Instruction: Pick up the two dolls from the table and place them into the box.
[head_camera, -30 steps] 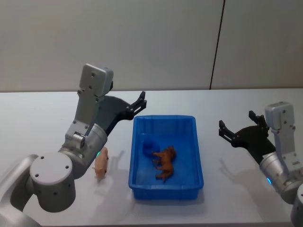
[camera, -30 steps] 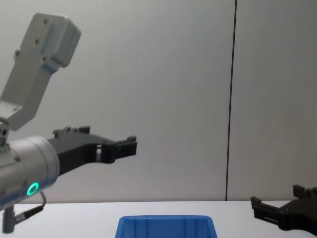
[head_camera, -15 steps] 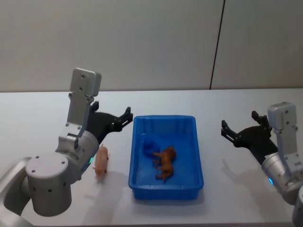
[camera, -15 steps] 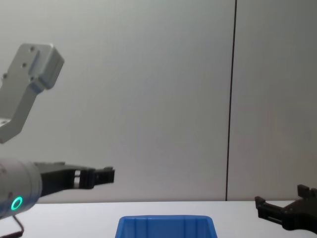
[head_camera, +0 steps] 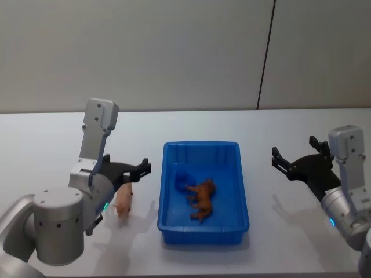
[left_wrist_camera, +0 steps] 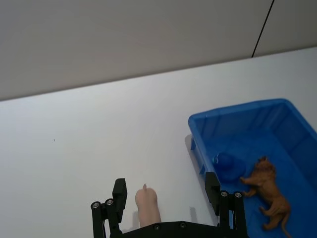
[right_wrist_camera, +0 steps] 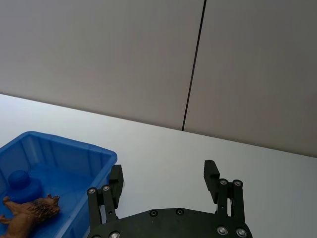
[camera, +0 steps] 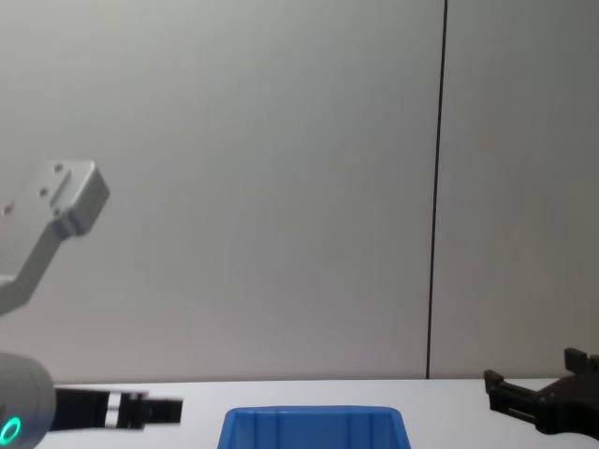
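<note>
On the plain white table, just left of the bright blue plastic box, holding the black left gripper low over the small pink plastic pig doll, fingers spread wide apart. Showing the doll's end between the two fingers, behind their tips, touching neither. Inside the box, showing a brown plastic lion doll lying beside a small dark blue round object. Right of the box, well apart, holding the black right gripper over the table, fingers also apart, gripping nothing.
</note>
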Controlling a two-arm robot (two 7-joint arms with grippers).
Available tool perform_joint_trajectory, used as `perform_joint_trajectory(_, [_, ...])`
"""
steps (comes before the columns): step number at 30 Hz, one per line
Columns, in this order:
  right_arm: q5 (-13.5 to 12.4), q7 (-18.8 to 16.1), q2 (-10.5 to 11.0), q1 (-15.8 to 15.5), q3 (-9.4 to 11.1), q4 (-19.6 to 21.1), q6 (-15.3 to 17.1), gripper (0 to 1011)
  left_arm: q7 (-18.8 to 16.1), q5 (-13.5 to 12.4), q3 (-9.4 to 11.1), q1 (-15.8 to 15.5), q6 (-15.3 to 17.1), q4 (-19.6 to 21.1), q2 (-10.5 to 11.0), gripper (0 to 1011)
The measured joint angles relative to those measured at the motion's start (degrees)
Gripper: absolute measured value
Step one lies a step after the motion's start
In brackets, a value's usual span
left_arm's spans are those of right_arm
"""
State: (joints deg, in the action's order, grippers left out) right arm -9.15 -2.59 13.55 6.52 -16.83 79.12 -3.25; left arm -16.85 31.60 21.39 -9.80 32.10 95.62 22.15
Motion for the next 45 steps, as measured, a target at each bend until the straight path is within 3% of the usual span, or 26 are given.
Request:
perform_joint_trajectory(11, [0.0,0.06,0.03,-0.05,0.0,0.07,-0.01,1001,0.07,1.18,-0.41,-0.36,4.7,-3.54,-0.45,1001])
perform_joint_trajectory(19, [0.0,0.1,0.04,-0.06,0.0,0.07,-0.01,1001,1.44,0.51,-0.48,-0.79,6.49,-6.2,-0.68,1001])
perform_joint_trajectory(38, [0.0,0.1,0.03,-0.06,0.0,0.07,-0.01,1001,6.14,-5.07,-0.34,-3.77,8.71,-12.84,-1.9,1001])
perform_joint_trajectory(45, [0.0,0.09,0.03,-0.06,-0.01,0.06,-0.01,1001,7.83,-7.42,-0.18,-5.13,8.91,-15.46,-2.53,867])
